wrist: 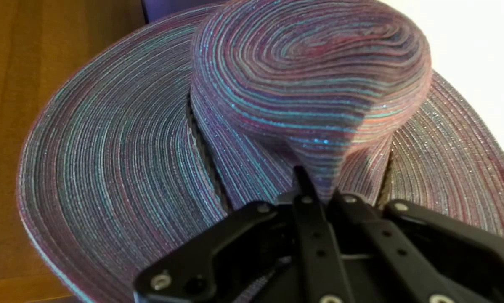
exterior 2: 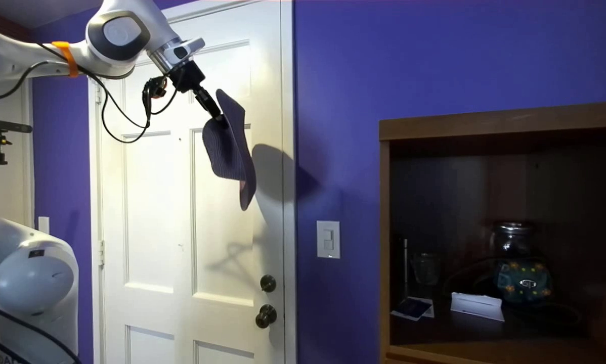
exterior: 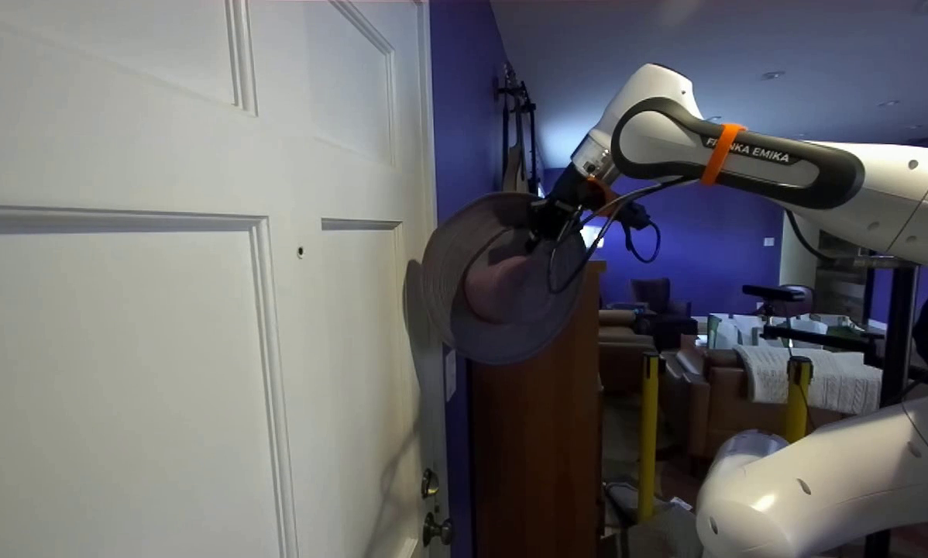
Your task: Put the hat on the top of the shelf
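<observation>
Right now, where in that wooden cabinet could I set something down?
In the cabinet, the dim strip between the white paper and the lower front edge looks bare. Farther in, it's crowded: a glass, a jar and a patterned bag. The cabinet's top surface isn't visible.

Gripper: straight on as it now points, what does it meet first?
The wide-brimmed hat in the gripper; beyond that, probably the white panelled door or the purple wall: depth is unclear.

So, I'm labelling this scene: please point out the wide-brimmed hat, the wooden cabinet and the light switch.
Wide-brimmed hat [wrist: 273,105], wrist view: crown.
Wooden cabinet [exterior 2: 503,122], an exterior view: front edge of its top.
Light switch [exterior 2: 328,239], an exterior view: plate's centre.
</observation>
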